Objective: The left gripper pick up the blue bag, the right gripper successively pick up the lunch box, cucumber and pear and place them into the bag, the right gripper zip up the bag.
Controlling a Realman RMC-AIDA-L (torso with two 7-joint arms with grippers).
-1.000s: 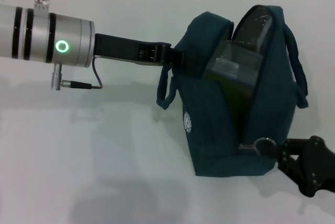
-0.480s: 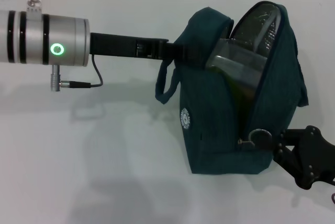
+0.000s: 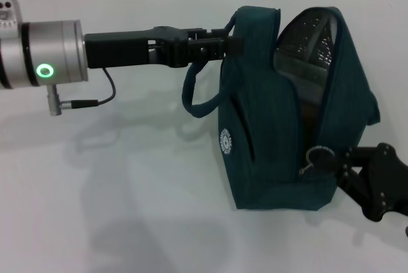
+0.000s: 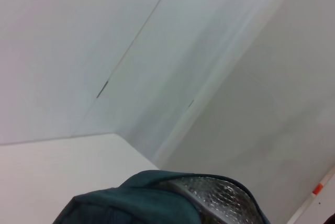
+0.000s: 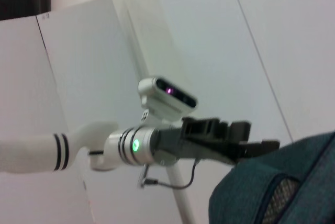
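The blue bag (image 3: 274, 132) stands upright on the white table, its top close to my left gripper (image 3: 224, 44), which is opening at the bag's upper rim beside a loop handle (image 3: 197, 97). The mouth gapes toward the right and shows silver foil lining (image 3: 309, 34). My right gripper (image 3: 336, 164) is low at the bag's right side, shut on the ring-pull zipper (image 3: 317, 157). The lunch box, cucumber and pear are hidden. The left wrist view shows the bag's rim (image 4: 141, 195). In the right wrist view I see the left gripper (image 5: 264, 148) above the bag (image 5: 272, 192).
The white table (image 3: 127, 209) stretches bare to the left and front of the bag. A white wall rises behind it. The left arm's silver cylinder (image 3: 44, 56) with its green light ring reaches across the table's left half, a cable hanging under it.
The left arm has risen and turned, pulling the bag's top more upright. The right gripper has risen with the ring pull. The clear box seen in the opening no longer shows.
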